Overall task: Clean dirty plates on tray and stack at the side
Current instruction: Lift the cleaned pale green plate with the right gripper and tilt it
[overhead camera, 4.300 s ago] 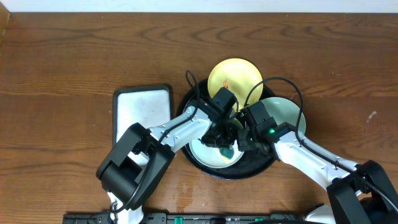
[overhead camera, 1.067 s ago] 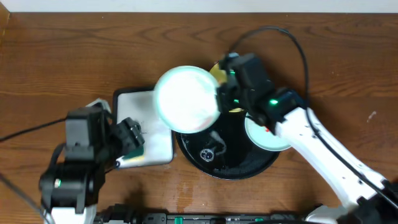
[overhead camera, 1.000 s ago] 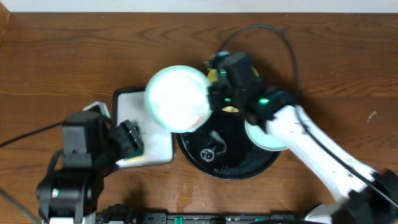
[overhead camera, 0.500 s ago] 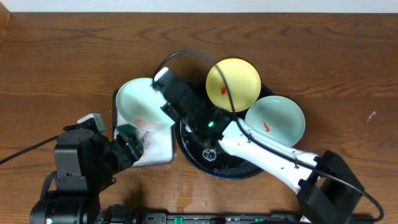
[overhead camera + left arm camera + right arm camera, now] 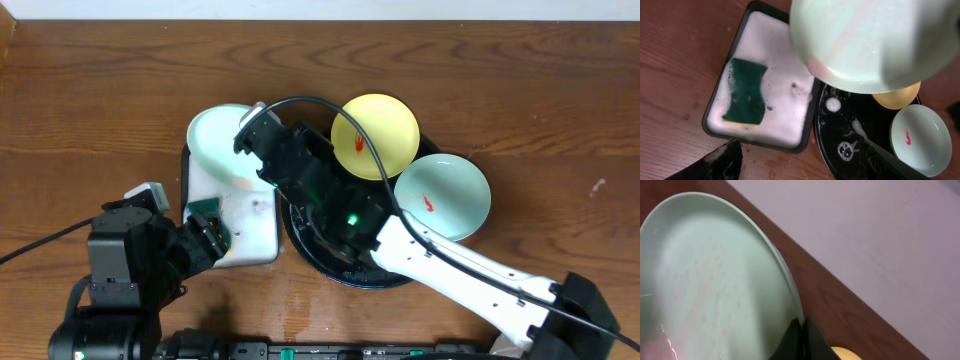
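My right gripper (image 5: 255,150) is shut on the rim of a pale mint plate (image 5: 220,140), holding it tilted above the far end of the white tray. The wrist view shows the closed fingers (image 5: 802,330) pinching the plate (image 5: 705,280) at its edge. A yellow plate (image 5: 375,135) with a red smear and a second mint plate (image 5: 442,197) with a red smear rest on the far and right rim of the black tray (image 5: 300,240). Suds lie on the black tray's wet floor (image 5: 840,125). My left gripper (image 5: 210,237) hangs open and empty over the white tray's near corner.
The small white tray (image 5: 250,225) with black rim is full of foam, left of the black tray. A green sponge (image 5: 746,90) lies on the foam at its left side. My right arm (image 5: 440,260) crosses the black tray. Bare wooden table (image 5: 100,100) surrounds everything.
The right arm has lifted the mint plate from the black tray and carried it left to above the far end of the white tray. The left arm has risen and moved left, and its gripper has opened.
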You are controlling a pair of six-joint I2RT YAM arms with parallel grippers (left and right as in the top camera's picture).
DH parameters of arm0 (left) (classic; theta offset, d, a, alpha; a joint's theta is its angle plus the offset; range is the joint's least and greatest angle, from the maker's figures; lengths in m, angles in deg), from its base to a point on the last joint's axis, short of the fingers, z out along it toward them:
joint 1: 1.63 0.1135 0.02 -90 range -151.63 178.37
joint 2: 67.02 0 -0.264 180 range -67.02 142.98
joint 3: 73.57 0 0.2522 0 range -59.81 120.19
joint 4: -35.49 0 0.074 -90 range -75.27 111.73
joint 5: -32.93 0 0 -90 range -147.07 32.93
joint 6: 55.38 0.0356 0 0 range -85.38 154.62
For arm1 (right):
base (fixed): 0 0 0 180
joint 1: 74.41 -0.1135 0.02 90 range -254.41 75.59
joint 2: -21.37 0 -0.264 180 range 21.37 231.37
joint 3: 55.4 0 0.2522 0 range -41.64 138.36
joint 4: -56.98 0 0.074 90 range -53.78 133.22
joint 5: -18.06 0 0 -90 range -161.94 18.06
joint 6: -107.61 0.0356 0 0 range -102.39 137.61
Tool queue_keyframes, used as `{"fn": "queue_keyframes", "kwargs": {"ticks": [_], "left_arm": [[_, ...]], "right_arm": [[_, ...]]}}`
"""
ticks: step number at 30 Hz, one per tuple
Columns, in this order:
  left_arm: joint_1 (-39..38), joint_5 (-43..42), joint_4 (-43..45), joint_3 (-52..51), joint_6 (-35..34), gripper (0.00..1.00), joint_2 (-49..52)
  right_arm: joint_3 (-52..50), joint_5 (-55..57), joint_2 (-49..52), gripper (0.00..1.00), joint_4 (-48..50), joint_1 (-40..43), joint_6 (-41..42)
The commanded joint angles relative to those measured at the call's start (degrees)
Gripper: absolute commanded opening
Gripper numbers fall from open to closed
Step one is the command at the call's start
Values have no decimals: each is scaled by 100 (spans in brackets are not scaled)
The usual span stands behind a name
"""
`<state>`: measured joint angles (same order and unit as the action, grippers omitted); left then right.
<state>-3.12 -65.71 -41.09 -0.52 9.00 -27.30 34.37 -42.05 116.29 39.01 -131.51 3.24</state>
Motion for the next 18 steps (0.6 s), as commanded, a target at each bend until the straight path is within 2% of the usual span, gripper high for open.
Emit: {"fn": "queue_keyframes", "kwargs": {"ticks": [1,18], "left_arm": [[31,31,-13,138,33,76,-13],[31,31,-13,138,33,76,-13]], "right_arm": [[81,105,-160,1,37,-37,-164],[81,-35,-157,1,190,-151,-522]]}}
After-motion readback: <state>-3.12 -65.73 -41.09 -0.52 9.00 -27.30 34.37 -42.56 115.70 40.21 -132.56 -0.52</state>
